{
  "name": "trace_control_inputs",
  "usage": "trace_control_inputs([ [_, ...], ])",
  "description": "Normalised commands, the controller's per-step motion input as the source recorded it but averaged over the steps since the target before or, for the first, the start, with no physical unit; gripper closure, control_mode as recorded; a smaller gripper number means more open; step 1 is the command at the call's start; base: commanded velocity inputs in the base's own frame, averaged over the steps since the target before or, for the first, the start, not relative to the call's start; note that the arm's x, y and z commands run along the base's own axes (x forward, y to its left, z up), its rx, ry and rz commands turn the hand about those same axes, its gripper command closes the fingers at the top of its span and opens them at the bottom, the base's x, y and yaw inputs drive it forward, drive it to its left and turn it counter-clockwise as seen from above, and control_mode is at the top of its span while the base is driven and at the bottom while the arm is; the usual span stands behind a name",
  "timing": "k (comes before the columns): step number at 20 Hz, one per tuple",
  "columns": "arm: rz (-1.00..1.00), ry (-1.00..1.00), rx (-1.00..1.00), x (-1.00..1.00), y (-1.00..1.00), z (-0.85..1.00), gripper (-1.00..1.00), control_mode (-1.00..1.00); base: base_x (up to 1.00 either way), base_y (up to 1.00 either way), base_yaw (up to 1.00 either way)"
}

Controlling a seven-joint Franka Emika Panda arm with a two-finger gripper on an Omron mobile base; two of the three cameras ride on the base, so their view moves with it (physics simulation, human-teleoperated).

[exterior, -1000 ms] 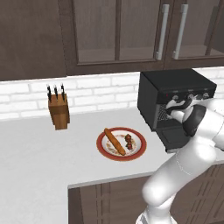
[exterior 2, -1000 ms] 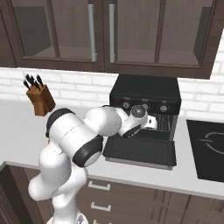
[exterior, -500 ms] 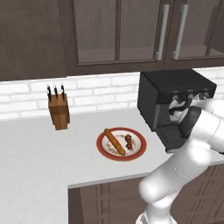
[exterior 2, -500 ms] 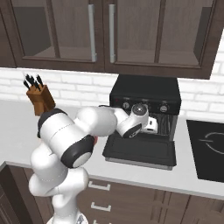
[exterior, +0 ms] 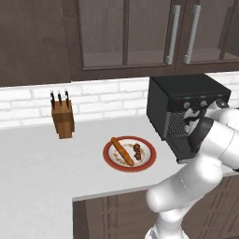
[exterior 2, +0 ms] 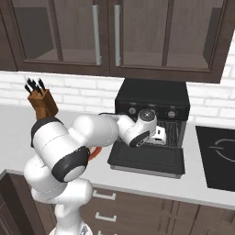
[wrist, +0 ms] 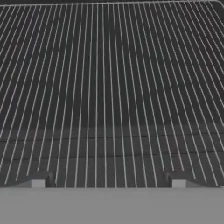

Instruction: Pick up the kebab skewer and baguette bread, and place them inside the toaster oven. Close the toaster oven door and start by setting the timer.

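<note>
My hand (exterior 2: 160, 134) sits at the mouth of the toaster oven (exterior: 186, 100), fingers spread wide and empty over its wire rack (wrist: 109, 87). The baguette bread (exterior: 122, 151) and kebab skewer (exterior: 137, 151) lie on the plate (exterior: 112, 161), well to my left on the tabletop (exterior: 42, 172); baguette runs diagonally. The toaster oven door (exterior 2: 147, 158) hangs open below my wrist.

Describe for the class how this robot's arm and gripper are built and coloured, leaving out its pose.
The arm is made of rounded glossy white segments joined by dark grey to black bands at the joints. It has no visible cables, but small markings show on the base. The wrist ends in a round grey cap and a small white hand. The gripper has two small dark finger tips, blocky with paler faces.
</note>
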Motion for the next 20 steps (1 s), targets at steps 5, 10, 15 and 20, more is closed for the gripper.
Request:
trace_control_inputs([
  [5,0.0,0.06,0.0,-0.9,-0.08,-0.96,-1.0,-1.0,0.0,0.0,0.0],
  [10,0.0,0.06,0.0,-0.85,-0.04,-0.97,-1.0,-1.0,0.0,0.0,0.0],
  [15,0.0,0.05,0.0,-0.8,-0.01,-0.93,-1.0,-1.0,0.0,0.0,0.0],
  [20,0.0,0.05,0.0,-0.77,-0.01,-0.91,-1.0,-1.0,0.0,0.0,0.0],
])
